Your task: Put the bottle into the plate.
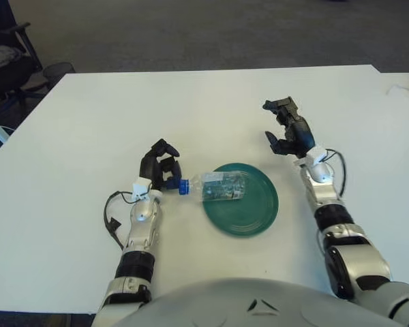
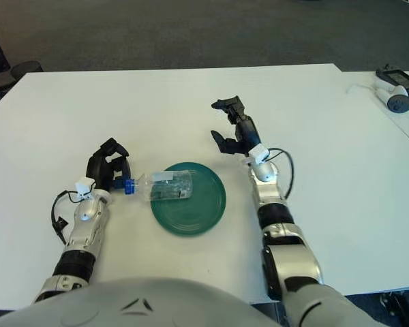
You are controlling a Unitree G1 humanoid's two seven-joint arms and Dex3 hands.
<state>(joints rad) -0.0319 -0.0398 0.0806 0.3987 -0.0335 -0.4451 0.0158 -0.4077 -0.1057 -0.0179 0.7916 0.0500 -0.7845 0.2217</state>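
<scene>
Finishing placement: clear plastic bottle [image 1: 219, 186] lies on its side, body on green plate [image 1: 252, 211], blue cap overhanging. Left hand [image 1: 160, 166] looks curled at cap, grip unclear. Right hand [image 1: 287, 128] open, lowering beyond the plate. Next: bring right hand closer to the plate, keep left still.

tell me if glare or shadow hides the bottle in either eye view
Left eye view: even light, no glare; the clear bottle reads plainly on the green plate, blue cap by the left hand. Right eye view: the same; the right hand casts only a faint shadow on the table.
</scene>
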